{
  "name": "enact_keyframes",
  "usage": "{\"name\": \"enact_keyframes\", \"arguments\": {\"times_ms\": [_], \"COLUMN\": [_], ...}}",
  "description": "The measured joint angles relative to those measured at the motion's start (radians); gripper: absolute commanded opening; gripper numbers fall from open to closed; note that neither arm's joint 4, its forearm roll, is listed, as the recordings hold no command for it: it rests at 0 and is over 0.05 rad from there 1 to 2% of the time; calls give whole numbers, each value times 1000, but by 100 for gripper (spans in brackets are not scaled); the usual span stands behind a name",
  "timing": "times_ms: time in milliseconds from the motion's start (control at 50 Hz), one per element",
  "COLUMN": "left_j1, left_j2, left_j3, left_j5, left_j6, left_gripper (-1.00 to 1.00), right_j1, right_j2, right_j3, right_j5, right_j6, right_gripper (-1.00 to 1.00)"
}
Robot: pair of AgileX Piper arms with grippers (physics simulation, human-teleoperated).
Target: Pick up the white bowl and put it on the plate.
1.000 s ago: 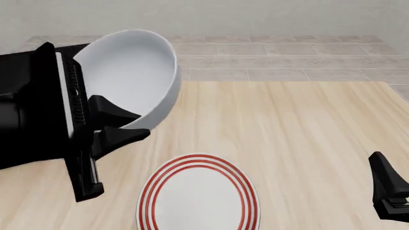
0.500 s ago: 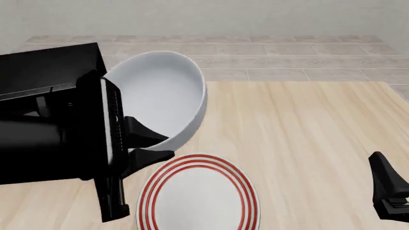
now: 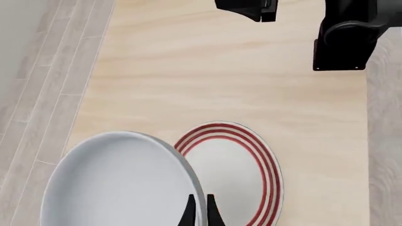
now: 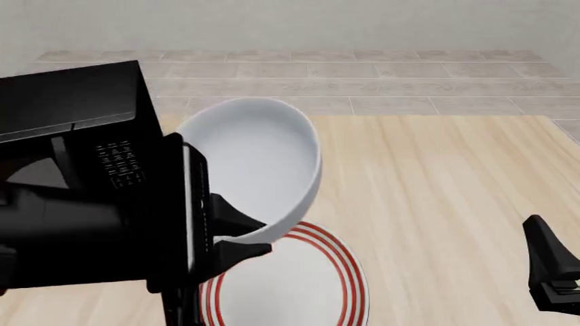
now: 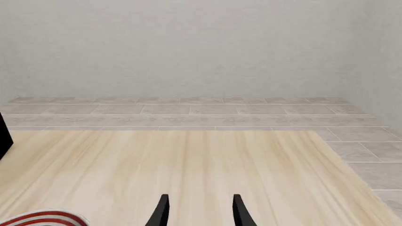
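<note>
The white bowl is held tilted in the air by my left gripper, which is shut on its rim. It hangs just above the left part of the red-ringed plate on the table. In the left wrist view the bowl overlaps the plate and my left gripper pinches the bowl's edge. My right gripper is open and empty, low at the table's right side, far from the plate.
The light wooden table ends at a tiled floor and a pale wall at the back. The left arm's black body covers the table's left part. The plate's edge shows in the right wrist view.
My left gripper has carried the bowl to the right and down, from the far left of the table to just over the plate's left part. The right arm has not moved.
</note>
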Motion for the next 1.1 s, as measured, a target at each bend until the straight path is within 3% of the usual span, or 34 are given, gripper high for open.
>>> {"name": "enact_keyframes", "arguments": {"times_ms": [440,720,1100], "left_j1": [-77,-172,-200], "left_j2": [29,73,82], "left_j3": [2,16,63], "left_j5": [-15,-48,-87], "left_j6": [-56,-150,-208], "left_gripper": [-100,-100,-100], "right_j1": [0,0,0], "right_j2": [0,0,0], "right_j3": [0,0,0], "right_j5": [0,0,0], "right_j6": [0,0,0], "right_gripper": [100,100,100]}}
